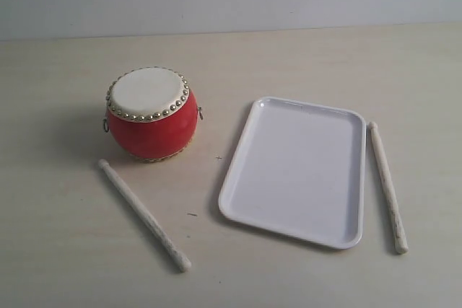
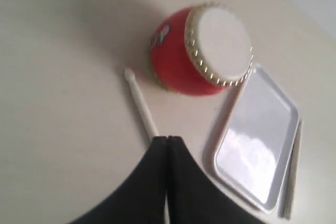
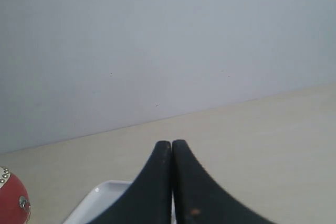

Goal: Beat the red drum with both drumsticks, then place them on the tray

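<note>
Left fingers (image 2: 149,182) and right fingers (image 3: 152,192) are sitting closed, empty; 2 sticks (image 1: 144,214) (image 1: 388,187) are lying flat either side of the tray (image 1: 296,171), risking rolling away when pinched

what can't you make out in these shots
Left wrist view: one drumstick passes behind the shut left gripper, its other end hidden; the drum has a blurred side marking.
Right wrist view: the right gripper covers most of the tray; drum cut by the edge.
Exterior view: no grippers.
</note>
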Tool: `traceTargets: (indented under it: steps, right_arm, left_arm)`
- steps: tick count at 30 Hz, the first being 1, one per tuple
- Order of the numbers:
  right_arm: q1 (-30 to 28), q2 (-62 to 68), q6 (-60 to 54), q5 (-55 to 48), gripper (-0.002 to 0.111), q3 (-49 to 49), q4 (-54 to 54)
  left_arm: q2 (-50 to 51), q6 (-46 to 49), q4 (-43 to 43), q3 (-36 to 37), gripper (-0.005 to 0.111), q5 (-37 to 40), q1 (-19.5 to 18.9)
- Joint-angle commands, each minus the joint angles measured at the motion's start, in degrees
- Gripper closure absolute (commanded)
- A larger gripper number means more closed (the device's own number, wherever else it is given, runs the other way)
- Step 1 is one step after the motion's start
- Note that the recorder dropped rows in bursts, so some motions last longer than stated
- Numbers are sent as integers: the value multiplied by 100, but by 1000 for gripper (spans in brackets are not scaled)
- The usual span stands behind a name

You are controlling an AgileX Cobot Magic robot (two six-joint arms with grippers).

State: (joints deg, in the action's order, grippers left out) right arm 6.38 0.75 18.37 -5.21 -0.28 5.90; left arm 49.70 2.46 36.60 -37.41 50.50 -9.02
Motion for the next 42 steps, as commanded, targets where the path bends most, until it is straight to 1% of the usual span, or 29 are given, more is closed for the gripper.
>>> traceTargets:
  steps: [1, 4, 6, 7, 8, 10, 13, 14, 16, 17, 19, 22, 25, 27, 31, 33, 35, 37, 40, 42]
  right_arm:
    - [-32, -22, -21, 13, 108, 28, 10]
    - [-32, -22, -21, 13, 108, 28, 10]
    - [-32, -22, -21, 13, 108, 28, 10]
    - [-32, -22, -21, 13, 108, 28, 10]
    - [-32, -22, -21, 13, 108, 28, 10]
    - [-32, -22, -21, 13, 108, 28, 10]
    - [-32, -22, -21, 13, 108, 28, 10]
    - [-32, -22, -21, 13, 108, 28, 10]
    - [-32, -22, -21, 13, 108, 28, 10]
    - [-32, -22, -21, 13, 108, 28, 10]
    - [-32, -22, -21, 13, 108, 28, 10]
    - [-32, -22, -21, 13, 108, 28, 10]
    - [-32, -22, -21, 13, 108, 28, 10]
    - [-32, -22, -21, 13, 108, 28, 10]
    - [-32, -22, -21, 13, 108, 28, 10]
    - [-32, -22, -21, 13, 108, 28, 10]
    - [-32, -22, -21, 13, 108, 28, 10]
    - [-32, -22, -21, 13, 108, 28, 10]
    - [-32, -22, -21, 13, 108, 28, 10]
    - [-32, -22, -21, 13, 108, 28, 10]
  left_arm:
    - [431, 125, -77, -56, 107, 705, 187]
    - [472, -512, -857, -56, 107, 736, 609]
    - [497, -1063, -1488, -56, 107, 689, 991]
    - [497, -1351, -1736, -56, 107, 632, 1180]
    - [497, -1867, -2064, -56, 107, 548, 1354]
    - [497, -2292, -2205, -56, 107, 338, 1665]
    - [497, -2993, -2217, -56, 107, -172, 2266]
    - [497, -3311, -2309, -56, 107, -431, 2576]
    - [544, -4074, -2620, -45, 107, -827, 3061]
    - [609, -4434, -2833, -45, 107, -994, 3324]
    - [810, -5009, -3366, -71, 107, -1078, 3772]
    - [1358, -5747, -4263, -71, 107, -930, 4419]
    - [1972, -6393, -4707, -71, 107, -911, 4955]
    - [2302, -7057, -4950, -71, 107, -1015, 5321]
    - [2732, -9299, -5845, -71, 107, -1358, 6090]
    - [2883, -10629, -6309, -71, 107, -1414, 6362]
    - [3010, -11628, -6527, -71, 107, -1478, 6514]
    - [3162, -12323, -6599, -71, 107, -1713, 6553]
    - [3411, -12424, -6571, -71, 107, -2316, 6553]
    - [3538, -12395, -6571, -71, 107, -2503, 6578]
